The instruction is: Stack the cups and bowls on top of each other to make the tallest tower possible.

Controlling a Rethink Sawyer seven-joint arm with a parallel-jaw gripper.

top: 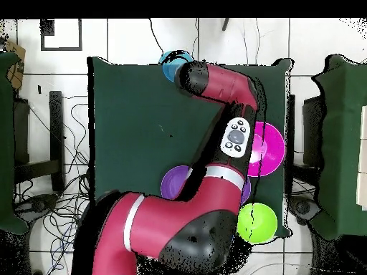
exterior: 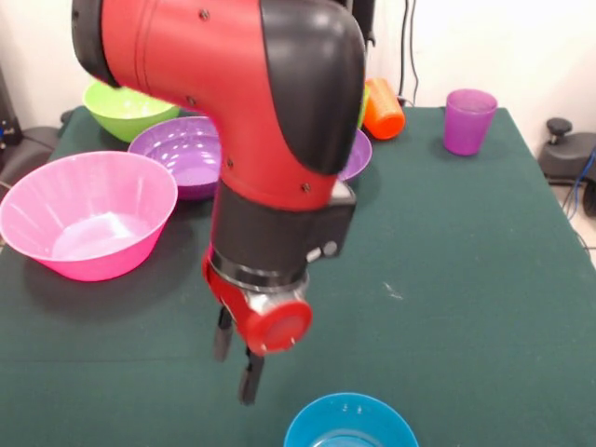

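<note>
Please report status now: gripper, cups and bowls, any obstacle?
Gripper open, empty, above table beside blue bowl. Nothing stacked. Orange cup lies tipped. No obstacle.

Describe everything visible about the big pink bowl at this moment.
The pink bowl is the widest dish on the table: glossy, slightly translucent plastic with faintly ribbed, flared walls and a small flat base. It stands upright and empty at one side of the green cloth, close to that edge. A purple bowl sits just behind it; whether the rims touch is unclear. Nothing rests in it, and the tool hangs apart from it. In the overhead view the arm covers part of it.
</note>
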